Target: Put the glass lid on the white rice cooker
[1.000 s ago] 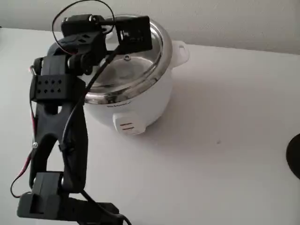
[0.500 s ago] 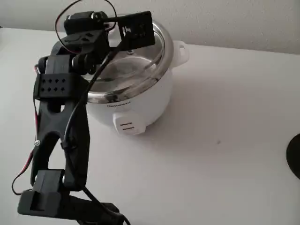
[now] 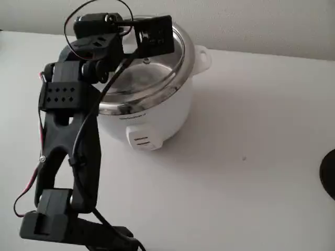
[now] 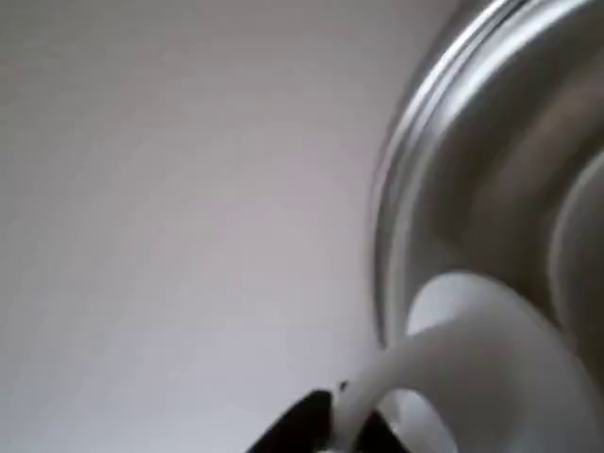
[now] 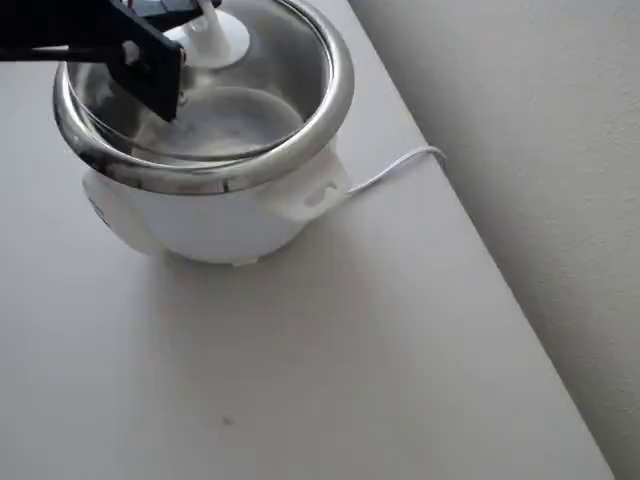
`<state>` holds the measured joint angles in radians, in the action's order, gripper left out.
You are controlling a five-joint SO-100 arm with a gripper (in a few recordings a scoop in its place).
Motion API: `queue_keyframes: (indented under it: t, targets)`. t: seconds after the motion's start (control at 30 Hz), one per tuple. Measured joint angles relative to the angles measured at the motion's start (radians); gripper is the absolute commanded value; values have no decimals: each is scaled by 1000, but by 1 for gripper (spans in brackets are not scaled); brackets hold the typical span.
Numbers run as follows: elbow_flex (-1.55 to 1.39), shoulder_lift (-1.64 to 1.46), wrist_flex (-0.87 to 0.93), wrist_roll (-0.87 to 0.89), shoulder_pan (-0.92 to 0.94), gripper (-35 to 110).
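Your black arm (image 3: 68,151) enters at the top left of the fixed view, gripper (image 5: 195,20) reaching over the white rice cooker (image 3: 152,112). The glass lid (image 5: 250,100) sits on the cooker's steel rim. Gripper at the white knob (image 5: 212,38); jaws shut.

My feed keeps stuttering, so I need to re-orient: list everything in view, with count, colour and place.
rice cooker: one, white body with shiny steel rim, on the table toward its back edge in the fixed view.
glass lid: one, clear with a white knob, over the cooker's mouth.
cord: one, white, runs from the cooker toward the wall.
table: one, white.
dark object: one, black, at the right edge of the fixed view; cannot tell what it is.
arm: one, black, left of the cooker.
hand: one, black, at the lid's knob; jaws shut.
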<state>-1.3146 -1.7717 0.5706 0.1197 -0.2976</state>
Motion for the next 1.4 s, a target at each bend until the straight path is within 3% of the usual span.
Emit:
queue_keyframes:
  t: [0.13, 0.33, 0.67, 0.93, 1.1, 1.4]
  targets:
    - [0, 0, 0, 0, 0, 2]
    - [-2, 0, 0, 0, 6, 18]
    - [-268, -123, -31, 21, 71, 20]
    - [-319, -256, 206, -98, 118, 20]
    - [-324, -411, 402, -129, 149, 0]
    - [-471, -706, 649, -118, 193, 0]
